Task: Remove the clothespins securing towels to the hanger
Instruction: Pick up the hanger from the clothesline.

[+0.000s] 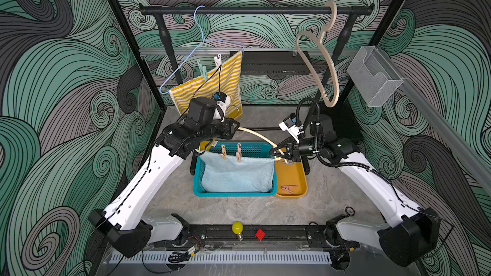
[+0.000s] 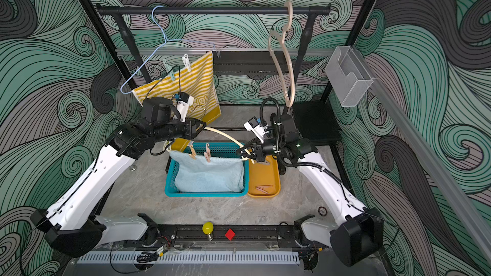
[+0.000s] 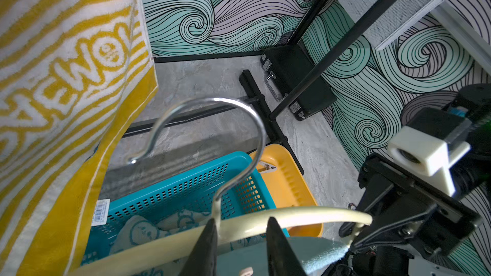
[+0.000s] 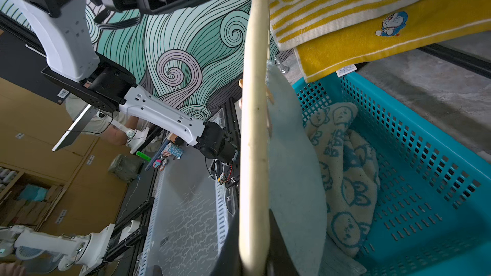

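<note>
Pegs point(image 1: 238, 152), likely light and springy, in a top view pinning towel point(image 1: 236, 173) to hanger point(image 1: 261, 135) over basket point(image 1: 198, 179), best pinched at tails; left wrist: left gripper point(image 3: 241, 221) straddling hanger, grip unclear; right wrist: right gripper point(image 4: 253, 224) clamped on hanger.

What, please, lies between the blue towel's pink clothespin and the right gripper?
Only the blue towel's bare top edge on the cream hanger, in both top views.

A grey marbled tabletop point(image 1: 265, 211) carries a teal basket point(image 1: 235, 194); an orange tray point(image 1: 291, 176) lies just beside it. A black case point(image 3: 297, 80) sits near the back corner; the rack's black foot point(image 3: 255, 88) rests there too.
</note>
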Available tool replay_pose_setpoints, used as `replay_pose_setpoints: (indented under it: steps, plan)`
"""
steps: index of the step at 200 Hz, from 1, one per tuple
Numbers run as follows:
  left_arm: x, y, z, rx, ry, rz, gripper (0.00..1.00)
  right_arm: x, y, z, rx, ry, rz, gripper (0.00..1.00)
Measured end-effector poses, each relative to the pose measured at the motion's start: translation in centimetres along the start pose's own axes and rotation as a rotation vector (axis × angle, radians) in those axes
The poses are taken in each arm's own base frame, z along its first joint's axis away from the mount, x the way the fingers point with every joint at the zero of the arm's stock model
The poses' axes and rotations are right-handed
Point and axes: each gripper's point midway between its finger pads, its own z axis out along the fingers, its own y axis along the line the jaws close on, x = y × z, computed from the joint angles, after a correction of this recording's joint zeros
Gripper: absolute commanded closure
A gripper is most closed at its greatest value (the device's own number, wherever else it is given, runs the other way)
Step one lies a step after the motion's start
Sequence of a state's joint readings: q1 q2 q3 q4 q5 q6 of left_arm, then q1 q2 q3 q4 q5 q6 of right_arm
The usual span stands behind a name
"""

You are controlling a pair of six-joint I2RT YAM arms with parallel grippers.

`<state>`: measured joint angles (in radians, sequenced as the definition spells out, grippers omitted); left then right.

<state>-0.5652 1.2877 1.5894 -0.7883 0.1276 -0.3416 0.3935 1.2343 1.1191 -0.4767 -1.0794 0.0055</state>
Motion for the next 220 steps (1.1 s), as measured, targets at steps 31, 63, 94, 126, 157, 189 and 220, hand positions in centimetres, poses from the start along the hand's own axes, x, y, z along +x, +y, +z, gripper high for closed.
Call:
replay_pose_setpoints:
  steps: [31, 63, 94, 126, 157, 189, 220]
  plan:
    - [-0.1, 0.2, 0.0, -0.01, -0.003, 0.006, 0.58, -0.1, 0.1, 0.0, -0.003, -0.002, -0.004, 1.0]
    - [-0.2, 0.7, 0.0, -0.038, -0.013, 0.012, 0.56, -0.1, 0.5, 0.0, -0.009, -0.003, -0.012, 1.0]
    - [-0.4, 1.0, 0.0, -0.059, -0.023, 0.016, 0.61, -0.2, 0.6, -0.1, -0.01, -0.005, -0.016, 1.0]
    - [-0.5, 1.2, 0.5, -0.065, -0.02, 0.016, 0.67, -0.1, 0.6, -0.1, -0.009, -0.004, -0.014, 1.0]
    - [-0.6, 1.2, 1.3, -0.059, -0.022, 0.013, 0.78, -0.1, 0.5, -0.1, -0.006, -0.004, -0.008, 1.0]
    - [-0.6, 1.1, 1.9, -0.051, -0.023, 0.011, 0.95, -0.1, 0.5, 0.0, -0.006, -0.005, 0.004, 0.98]
    - [-0.2, 1.3, 2.3, -0.056, -0.007, 0.028, 1.0, -0.3, 0.4, 0.0, -0.004, -0.017, 0.007, 0.63]
